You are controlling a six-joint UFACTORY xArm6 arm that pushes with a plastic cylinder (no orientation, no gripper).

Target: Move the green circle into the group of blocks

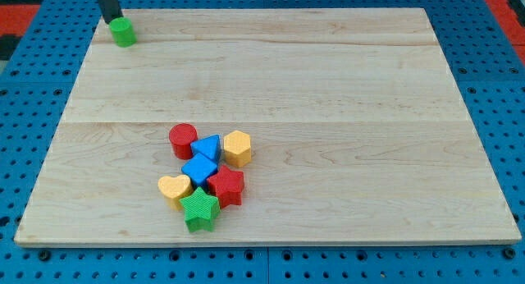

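At the board's (344,87) far left corner, near eleven o'clock, my tip (114,20) comes down from the view's top and touches the back of the green circle (124,32), which sits just inside the top and left edges; the rod grips nothing. A wide bare stretch of wood separates it from the group toward six o'clock: yellow heart (174,188), red cylinder (183,140), green star (199,210), blue cube (199,168), blue triangle (207,146), red star (227,186), yellow hexagon (237,148). Beyond them, toward three o'clock, plain wood runs to the right edge.
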